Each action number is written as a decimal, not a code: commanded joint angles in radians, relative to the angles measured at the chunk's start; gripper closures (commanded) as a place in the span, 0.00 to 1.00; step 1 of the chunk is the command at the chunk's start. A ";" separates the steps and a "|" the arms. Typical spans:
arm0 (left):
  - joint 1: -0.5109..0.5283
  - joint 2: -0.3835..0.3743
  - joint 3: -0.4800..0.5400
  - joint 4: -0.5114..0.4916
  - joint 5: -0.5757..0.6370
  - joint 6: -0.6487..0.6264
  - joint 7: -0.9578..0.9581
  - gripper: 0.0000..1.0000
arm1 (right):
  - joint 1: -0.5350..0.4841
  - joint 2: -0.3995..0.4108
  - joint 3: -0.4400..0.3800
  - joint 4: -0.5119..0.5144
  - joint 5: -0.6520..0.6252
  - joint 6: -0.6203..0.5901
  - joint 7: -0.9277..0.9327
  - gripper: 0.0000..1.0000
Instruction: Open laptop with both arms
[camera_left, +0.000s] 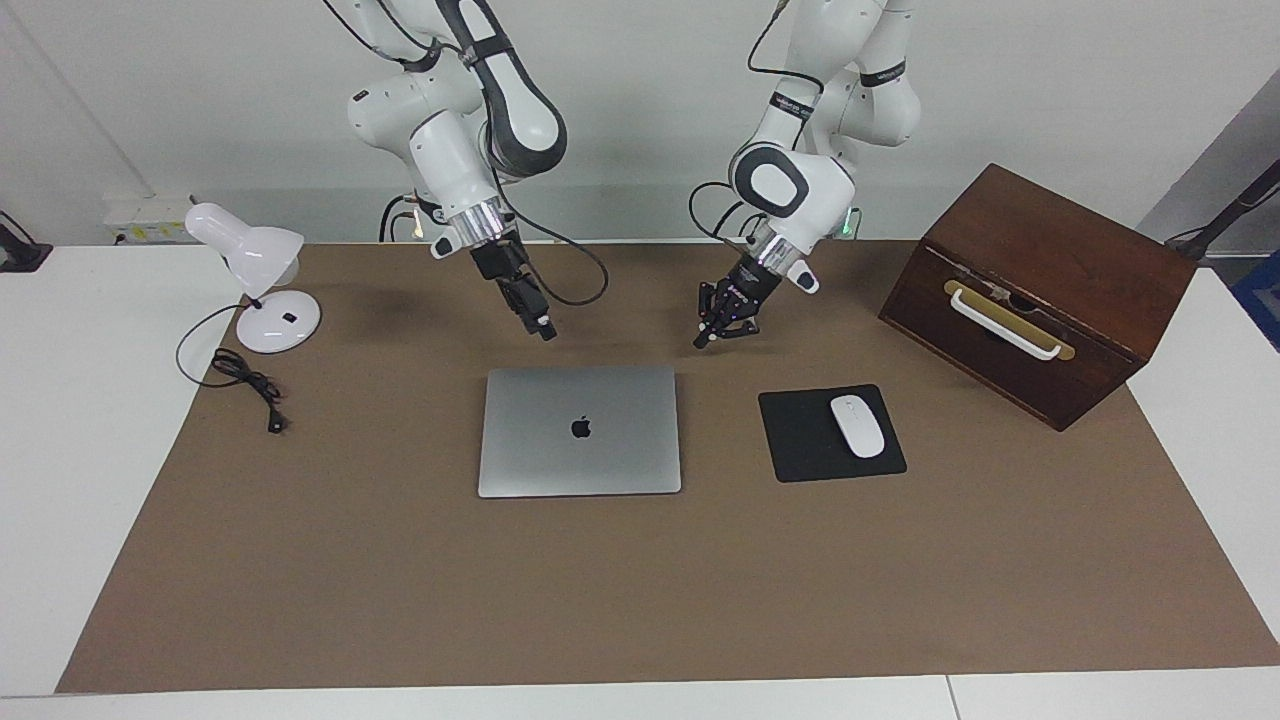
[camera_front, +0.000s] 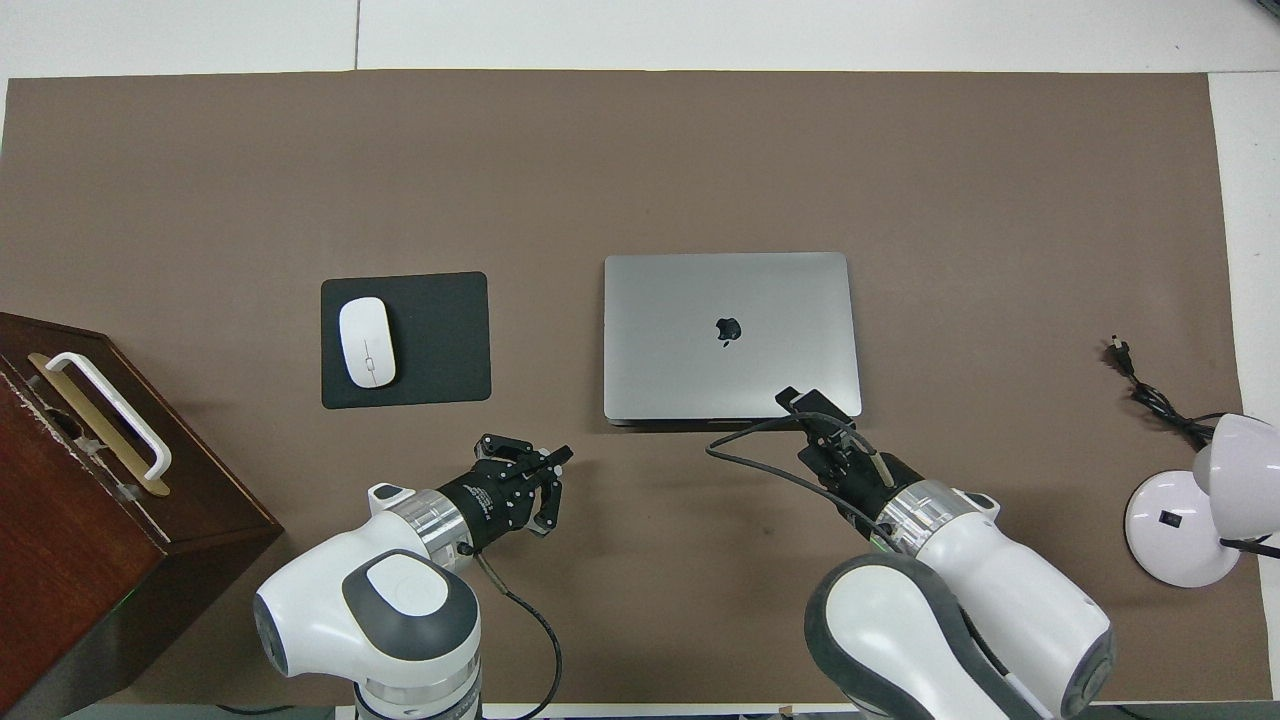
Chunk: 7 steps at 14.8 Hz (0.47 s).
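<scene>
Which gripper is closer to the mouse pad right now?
Left. The left gripper hangs over bare mat beside the mouse pad, between it and the laptop; the right gripper is over the laptop's edge nearest the robots.
</scene>
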 joint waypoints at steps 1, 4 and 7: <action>-0.018 0.055 0.013 0.059 -0.036 0.003 0.034 1.00 | 0.006 0.024 -0.001 0.008 0.040 0.021 -0.050 0.00; -0.019 0.103 0.013 0.101 -0.053 0.003 0.034 1.00 | 0.006 0.057 -0.001 0.023 0.046 0.021 -0.053 0.00; -0.044 0.140 0.014 0.141 -0.072 0.007 0.035 1.00 | 0.006 0.078 -0.001 0.035 0.056 0.021 -0.053 0.00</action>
